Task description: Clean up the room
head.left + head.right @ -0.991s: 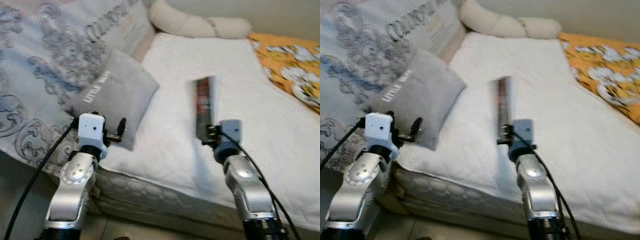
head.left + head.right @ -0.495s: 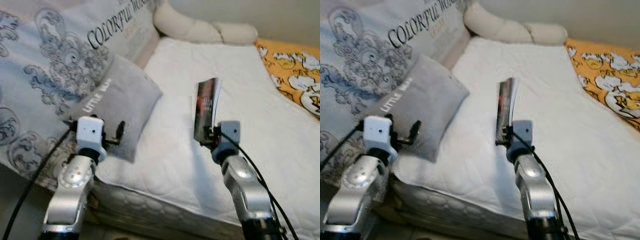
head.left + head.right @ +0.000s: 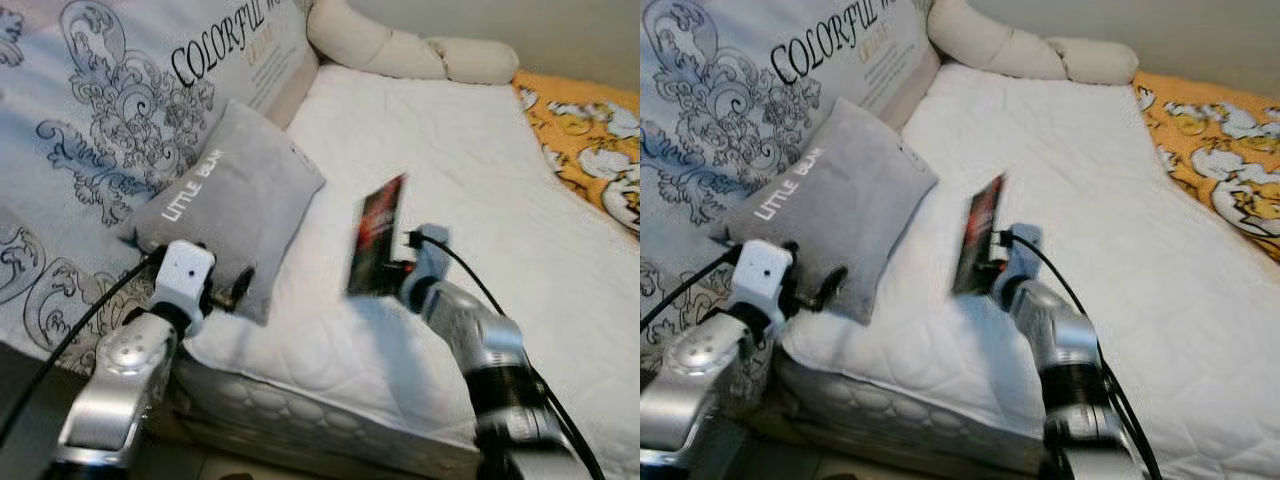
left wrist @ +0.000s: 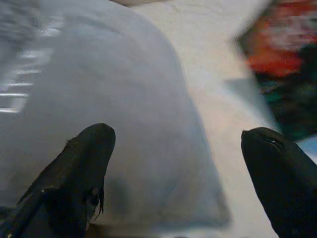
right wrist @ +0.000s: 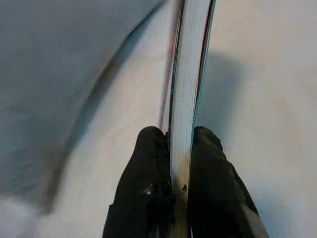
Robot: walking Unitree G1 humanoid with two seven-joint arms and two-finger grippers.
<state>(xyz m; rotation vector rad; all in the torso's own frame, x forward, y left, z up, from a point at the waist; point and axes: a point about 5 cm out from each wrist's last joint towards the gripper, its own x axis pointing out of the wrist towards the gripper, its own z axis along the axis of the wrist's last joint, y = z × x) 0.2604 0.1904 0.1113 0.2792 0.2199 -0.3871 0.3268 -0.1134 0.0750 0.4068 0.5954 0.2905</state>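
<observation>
Pinched tight between the right pincer's (image 5: 181,148) two black fingers (image 5: 148,168) is a thin book (image 3: 376,235), held by its lower edge with the pages standing on edge above the bed (image 3: 480,200). Half a second ago the book stood almost straight up from the wrist; now the arm has swung inward and the cover leans over toward the grey cushion (image 3: 235,195), which lies just beyond it to the pincer's left. The blur on the arm and book suggests the motion is under way. The book hangs clear of the white mattress pad, not resting on it.

Off to that side, the left pincer (image 4: 181,168) hangs spread wide with nothing between its fingers, its tips close over the near corner of the grey cushion, the book's red and dark cover visible just past it. Behind the cushion lies the large patterned quilt (image 3: 110,110) with lettering.

Judging from this, the book is lifted off the bed and being carried away for tidying; where it should go cannot be told yet.
</observation>
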